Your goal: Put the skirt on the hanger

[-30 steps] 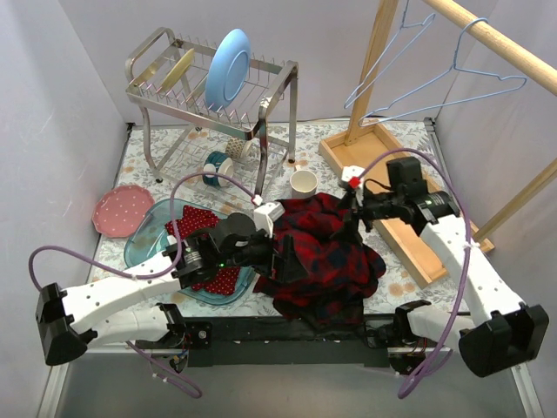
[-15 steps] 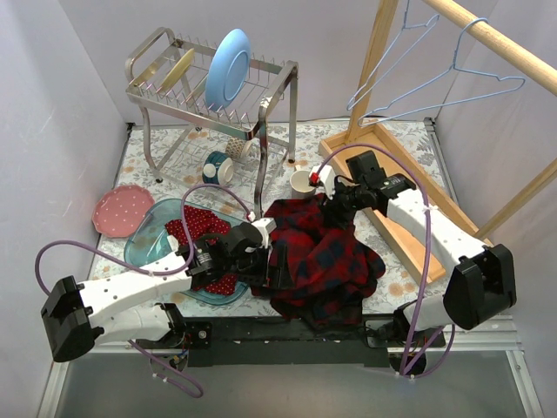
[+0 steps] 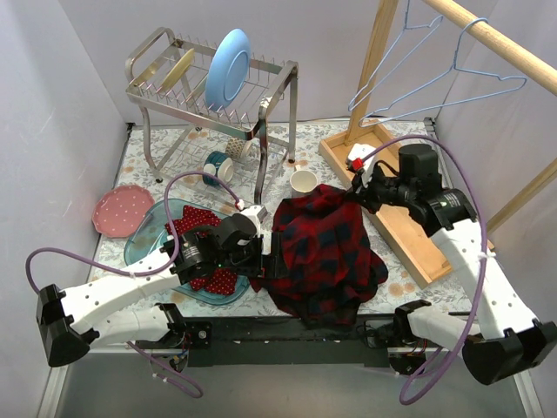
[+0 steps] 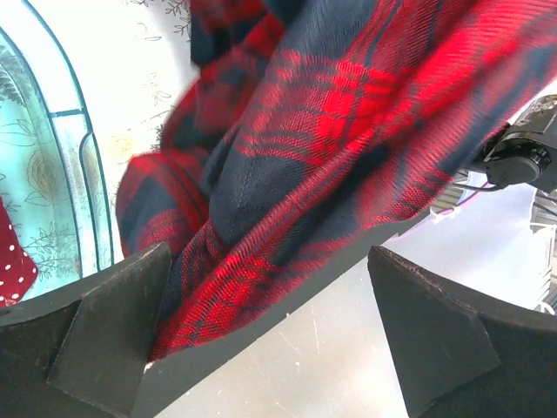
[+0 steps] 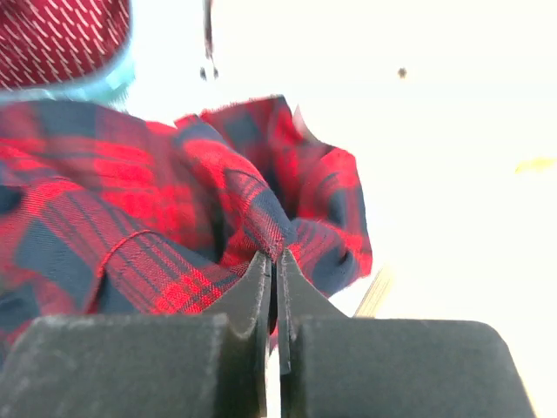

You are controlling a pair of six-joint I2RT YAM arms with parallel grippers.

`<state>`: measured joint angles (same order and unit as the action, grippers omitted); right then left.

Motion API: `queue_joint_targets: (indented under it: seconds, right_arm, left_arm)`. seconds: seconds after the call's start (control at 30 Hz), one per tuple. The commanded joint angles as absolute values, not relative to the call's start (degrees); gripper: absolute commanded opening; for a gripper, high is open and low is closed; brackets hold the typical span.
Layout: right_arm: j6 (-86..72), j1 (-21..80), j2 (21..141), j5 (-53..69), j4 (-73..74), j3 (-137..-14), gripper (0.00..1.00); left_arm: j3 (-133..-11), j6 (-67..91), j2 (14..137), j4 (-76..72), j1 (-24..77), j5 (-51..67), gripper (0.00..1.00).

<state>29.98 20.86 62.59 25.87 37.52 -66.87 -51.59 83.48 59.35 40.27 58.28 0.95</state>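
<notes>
Nothing of the real job is done from where I stand. A red dotted cloth lies crumpled in the teal glass dish at about 8 o'clock on the bench, with the left arm across its middle, so only its two ends show. The wire hangers swing bare from the wooden rail up at 2 o'clock, well apart from it.

What is in hand looks like the job itself. The right claw is clenched on a fold at the 12 o'clock edge of the plaid skirt. Its wrist camera shows the two fingers pressed together on that pinch of cloth. The left claw is released, fingers spread wide and gripping nothing, at the skirt's 9 o'clock edge, just beside the dish.

Left to do, as I judge it: carry the skirt across the bench and thread it onto a hanger.

The skirt's long axis seems to run from 12 o'clock to 6 o'clock beside the dish. It is too bunched for me to tell which end is the waist, or which way it points
</notes>
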Motion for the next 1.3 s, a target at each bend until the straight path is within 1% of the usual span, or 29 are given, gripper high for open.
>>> queue_joint_targets:
  seconds: [0.0,0.07,0.17,0.2,0.23,0.3,0.37,0.5,0.53,0.63,0.67,0.7,0.77,0.8,0.83,0.9,0.97,1.07,1.1,1.2,1.27]
  right_arm:
    - [30.93,19.25,59.42,30.23,36.29,-69.62,0.01]
    - [33.56,19.16,57.49,28.14,36.91,-64.35,0.01]
    - [39.88,18.72,54.41,19.71,39.98,-55.32,0.01]
    - [44.25,18.37,53.97,17.6,41.56,-53.11,0.01]
    - [46.47,17.93,52.92,15.14,45.23,-51.35,0.01]
    - [51.74,17.4,51.42,13.46,48.24,-46.25,0.01]
    - [53.96,17.32,48.88,10.38,51.15,-43.52,0.01]
    - [55.63,17.31,45.53,5.45,52.82,-40.52,0.01]
    - [56.42,17.31,45.01,6.06,53.34,-40.17,0.01]
    - [57.13,17.31,45.7,9.22,55.55,-39.9,0.01]
    - [56.61,17.31,46.05,9.32,55.55,-40.16,0.05]
    - [56.25,17.31,46.32,9.32,55.55,-40.69,0.13]
    - [54.94,17.31,46.49,10.37,55.63,-43.58,0.22]
    - [54.41,17.31,46.49,11.15,55.9,-44.9,0.37]
    - [53.8,17.31,46.58,12.73,56.68,-46.65,0.48]
    - [52.39,17.31,46.76,13.97,57.83,-52.27,0.66]
    - [51.16,17.31,47.55,14.94,58.36,-57.62,0.69]
    - [48.26,17.14,49.74,16.69,58.19,-62.39,0.72]
    - [45.64,17.14,50.36,17.48,57.49,-64.23,0.74]
    - [40.89,17.23,54.04,22.66,52.31,-64.43,0.79]
    - [36.49,17.23,58.87,26.44,48.19,-63.55,0.79]
  left_arm:
    - [-51.86,82.35,58.1,46.05,58.01,-0.27,0.98]
    - [-50.72,82.35,57.4,45.79,58.01,-0.09,0.98]
    - [-47.83,82.7,57.74,45.53,58.01,4.99,0.98]
    - [-46.77,83.31,58.27,45.18,58.01,7.36,0.98]
    - [-45.71,84.02,58.62,44.04,58.01,9.21,0.98]
    - [-42.99,85.07,59.33,42.2,58.09,14.21,0.98]
    - [-42.1,85.34,59.24,40.43,58.1,15.81,0.98]
    - [-46.39,85.43,58.45,45.08,58.1,10.92,0.98]
    - [-49.71,85.34,58.19,46.22,58.01,6.98,0.98]
    - [-55.78,84.38,57.48,45.1,58.01,1.78,0.98]
    - [-57.2,83.77,57.74,44.04,58.01,1.06,0.98]
    - [-58.52,83.15,58.44,43.08,58.01,0.71,0.98]
    - [-62.39,81.31,62.56,39.3,58.01,0.79,0.98]
    - [-63.45,80.86,64.41,38.07,58.01,0.7,0.98]
    - [-64.59,80.25,66.86,35.45,58.01,0.79,0.98]
    - [-67.49,78.23,74.33,33.06,58.01,0.97,0.98]
    - [-70.38,76.82,81.69,32.52,58.01,0.7,0.98]
    - [-72.15,75.06,87.52,32.17,58.09,0.7,0.98]
    - [-72.33,74.62,90.06,32.08,58.01,-1.21,0.97]
    - [-71.11,74.71,92.02,31.47,58.01,-3.95,0.95]
    - [-70.32,75.23,91.59,31.12,58.01,-5.8,0.94]
